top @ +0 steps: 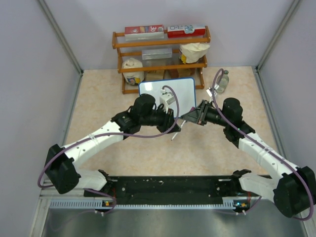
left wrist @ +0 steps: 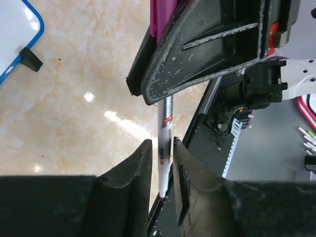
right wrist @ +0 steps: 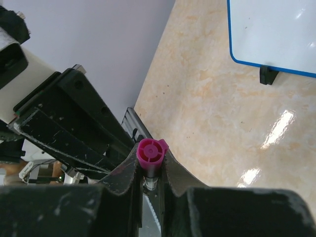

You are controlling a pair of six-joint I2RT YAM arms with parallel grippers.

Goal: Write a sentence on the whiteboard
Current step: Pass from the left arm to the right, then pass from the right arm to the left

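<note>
Left claw (left wrist: pixel 162 149) slightly open around marker (left wrist: pixel 166 126) barrel, right claw (right wrist: pixel 150 164) on its cap (right wrist: pixel 149 150).
Opposed claws suit uncapping; whiteboard (top: pixel 185 91) blank.

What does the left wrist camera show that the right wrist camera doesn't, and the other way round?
Only the left wrist view shows the marker from the side, its white printed barrel loose between the left fingers. Only the right wrist view shows the magenta cap end-on, squeezed between the right fingers. Both show a blue-framed corner of the whiteboard with a black foot, no writing visible there, and the beige table.
</note>
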